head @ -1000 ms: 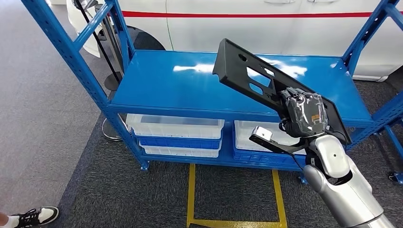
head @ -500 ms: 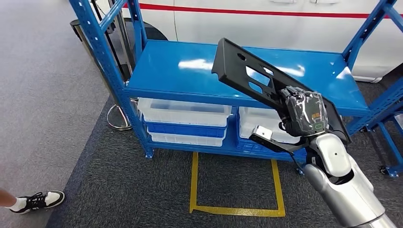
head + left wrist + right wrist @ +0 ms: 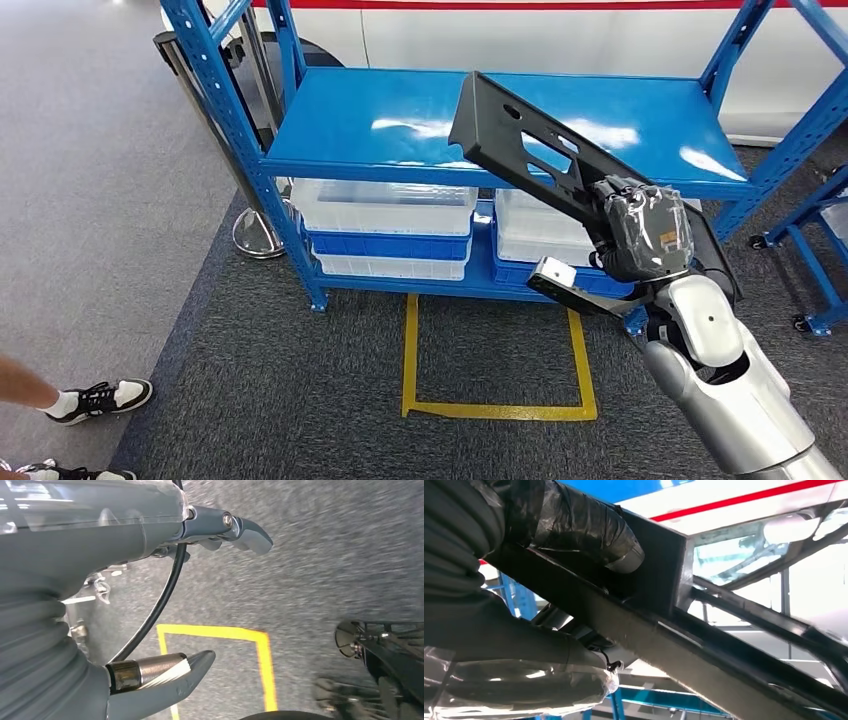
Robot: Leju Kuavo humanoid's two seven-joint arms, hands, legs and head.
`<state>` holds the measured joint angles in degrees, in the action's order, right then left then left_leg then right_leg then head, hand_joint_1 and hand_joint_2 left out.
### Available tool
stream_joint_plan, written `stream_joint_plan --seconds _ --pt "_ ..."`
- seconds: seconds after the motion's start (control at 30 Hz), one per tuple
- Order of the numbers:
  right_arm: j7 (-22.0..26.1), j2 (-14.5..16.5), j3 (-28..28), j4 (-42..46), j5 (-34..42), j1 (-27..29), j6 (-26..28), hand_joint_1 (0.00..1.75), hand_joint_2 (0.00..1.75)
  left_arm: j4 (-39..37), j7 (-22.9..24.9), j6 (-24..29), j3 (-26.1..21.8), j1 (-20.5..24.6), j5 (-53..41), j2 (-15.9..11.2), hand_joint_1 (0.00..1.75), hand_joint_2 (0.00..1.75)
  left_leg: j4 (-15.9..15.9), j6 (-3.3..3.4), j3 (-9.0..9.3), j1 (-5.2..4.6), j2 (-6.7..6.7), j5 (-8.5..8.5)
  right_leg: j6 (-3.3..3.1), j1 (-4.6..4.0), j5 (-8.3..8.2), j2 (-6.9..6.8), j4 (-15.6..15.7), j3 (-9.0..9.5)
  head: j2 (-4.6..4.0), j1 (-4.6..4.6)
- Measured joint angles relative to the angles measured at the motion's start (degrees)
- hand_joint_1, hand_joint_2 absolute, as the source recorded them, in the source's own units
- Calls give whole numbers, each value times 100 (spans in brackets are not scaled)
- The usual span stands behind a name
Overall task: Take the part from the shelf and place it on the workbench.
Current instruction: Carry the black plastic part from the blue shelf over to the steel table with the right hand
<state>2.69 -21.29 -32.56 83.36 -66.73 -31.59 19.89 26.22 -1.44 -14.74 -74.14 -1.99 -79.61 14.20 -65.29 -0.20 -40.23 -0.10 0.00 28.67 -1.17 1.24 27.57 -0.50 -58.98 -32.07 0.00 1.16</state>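
Note:
The part [image 3: 530,150] is a long black flat plate with several cut-outs. My right hand [image 3: 645,235] grips it near its lower end and holds it tilted in the air in front of the blue shelf [image 3: 400,130]. Close up in the right wrist view, the part's black bar [image 3: 704,650] runs across with my thumb [image 3: 589,525] pressed over it. My left hand [image 3: 165,595] hangs over the grey carpet with thumb and fingers apart and nothing in it.
The shelf's top board is bare; clear and blue bins [image 3: 390,225] sit on its lower level. A yellow square [image 3: 495,360] is taped on the carpet before it. A person's shoes [image 3: 95,400] stand at the left. A white car [image 3: 560,30] is behind the shelf.
The whole picture has shifted: the shelf now sits farther off and more carpet shows, so the camera has moved back. The part stays in my right hand at the same tilt.

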Motion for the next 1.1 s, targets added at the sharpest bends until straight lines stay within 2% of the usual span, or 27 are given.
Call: stream_joint_plan --seconds 0.03,0.07,0.1,0.13,0.17,0.2,0.27,0.3,0.33,0.4,0.43,0.47,0.53,0.57,0.6,0.63,0.67,0.7,0.77,0.8,0.83,0.9,0.93,0.97,1.03,1.07,1.1 --pt "-12 0 -1 4 2 0 -6 175 175 24 11 -37 -9 -3 -24 2 0 175 -349 -25 -69 19 1 273 -15 -1 -73 0 -4 -94 0 5" --pt "-28 -1 -1 6 4 2 -14 175 175 54 21 -83 -20 -4 -55 6 0 175 -663 -45 -104 38 3 428 -13 -1 -147 -1 -11 -192 0 6" --pt "-43 -1 -1 7 6 5 -22 175 175 91 26 -130 -31 -4 -90 10 0 175 -858 -62 -79 53 4 439 -6 -1 -217 -2 -22 -291 0 5" --pt "-55 -2 -1 7 11 9 -30 175 175 131 28 -173 -45 -4 -123 14 0 175 -885 -70 28 64 5 326 7 1 -284 -3 -37 -392 0 6" --pt "-66 -4 -1 7 16 11 -38 175 175 170 27 -206 -59 -4 -155 16 0 175 -720 -67 229 71 4 162 24 3 -347 -4 -54 -487 0 7" --pt "-76 -8 1 12 22 12 -48 175 175 211 25 -237 -72 -3 -186 16 0 175 -395 -51 519 74 1 54 44 5 -406 -5 -74 -567 0 8" --pt "-101 -27 16 37 34 5 -66 175 175 291 11 -290 -94 -1 -247 19 0 175 396 0 1102 55 -9 93 103 1 -515 -9 -97 -677 0 6" --pt "-113 -39 30 49 43 -3 -76 175 175 331 0 -314 -109 -2 -276 22 0 175 657 27 1255 38 -14 158 139 3 -573 -14 -90 -697 0 5" --pt "-122 -51 43 60 54 -11 -84 175 175 366 -10 -335 -126 -5 -302 30 0 175 787 51 1300 19 -18 186 178 7 -636 -18 -66 -708 1 9" --pt "-130 -78 61 67 78 -19 -104 175 175 420 -23 -371 -165 -18 -344 51 0 175 842 119 1224 20 -6 67 254 16 -712 -12 -18 -729 1 15" --pt "-132 -97 67 70 86 -19 -118 175 175 449 -26 -389 -179 -24 -363 65 0 175 868 171 1174 32 10 -12 277 17 -597 -1 -84 -775 1 14" --pt "-132 -117 74 71 93 -18 -132 175 175 480 -28 -405 -191 -29 -384 75 0 175 893 220 1108 44 27 -101 293 18 -369 10 -258 -846 1 7" --pt "-132 -149 88 72 103 -18 -155 175 175 542 -32 -437 -215 -34 -427 93 0 175 890 282 927 42 46 -253 306 22 252 23 -927 -1029 1 -4" --pt "-132 -157 92 72 107 -14 -160 175 175 567 -33 -453 -229 -37 -444 100 0 175 874 286 827 35 49 -323 316 23 438 26 -1294 -1090 1 -6" --pt "-132 -162 93 72 108 -8 -164 175 175 586 -33 -468 -243 -41 -457 108 0 175 854 283 723 28 51 -388 325 22 485 27 -1565 -1096 0 -8" --pt "-132 -166 93 72 109 -2 -169 175 175 603 -34 -480 -257 -43 -467 116 0 175 825 275 614 24 53 -451 329 21 396 27 -1666 -1012 0 -7" --pt "-133 -167 93 76 109 2 -175 175 175 620 -35 -492 -270 -44 -478 125 0 175 788 262 505 23 54 -507 328 22 239 27 -1567 -831 0 -7" --pt "-136 -168 93 86 109 2 -183 175 175 637 -37 -502 -284 -45 -489 137 0 175 744 244 404 24 54 -555 322 23 111 26 -1286 -556 0 -6" --pt "-146 -166 94 127 106 -8 -208 175 175 681 -40 -519 -306 -48 -510 157 0 175 655 190 248 9 47 -634 284 3 166 30 -518 19 0 -2" --pt "-151 -163 93 149 101 -14 -224 175 175 705 -43 -529 -317 -52 -525 167 0 175 630 155 210 1 45 -675 253 -12 260 35 -243 185 0 -3" --pt "-155 -161 92 167 97 -21 -244 175 175 730 -45 -541 -328 -57 -539 173 0 175 627 118 189 -7 43 -725 213 -33 328 40 -100 246 0 0" --pt "-162 -156 80 180 88 -32 -281 175 175 781 -49 -580 -359 -75 -566 181 0 175 636 49 156 -4 35 -801 118 -25 248 28 -60 164 0 -5" --pt "-165 -153 72 181 86 -39 -296 175 175 806 -52 -599 -377 -83 -573 183 0 175 589 16 109 2 27 -723 66 -14 181 17 -60 103 0 -2" --pt "-168 -149 64 184 84 -44 -306 175 175 830 -56 -614 -395 -90 -581 185 0 175 442 -18 42 11 19 -526 21 1 104 5 -51 26 0 -1" --pt "-170 -144 55 189 80 -50 -316 175 175 872 -65 -631 -418 -91 -601 189 0 175 -171 -84 -130 30 15 86 -34 -2 -50 -3 -54 -151 0 9" --pt "-172 -143 53 191 79 -49 -320 175 175 889 -67 -642 -425 -90 -611 191 0 175 -545 -109 -192 36 16 320 -42 -8 -126 -4 -59 -248 0 10" --pt "-172 -142 50 191 79 -49 -324 175 175 905 -68 -655 -432 -88 -623 193 0 175 -841 -120 -203 39 17 419 -43 -16 -199 -5 -65 -345 0 10"
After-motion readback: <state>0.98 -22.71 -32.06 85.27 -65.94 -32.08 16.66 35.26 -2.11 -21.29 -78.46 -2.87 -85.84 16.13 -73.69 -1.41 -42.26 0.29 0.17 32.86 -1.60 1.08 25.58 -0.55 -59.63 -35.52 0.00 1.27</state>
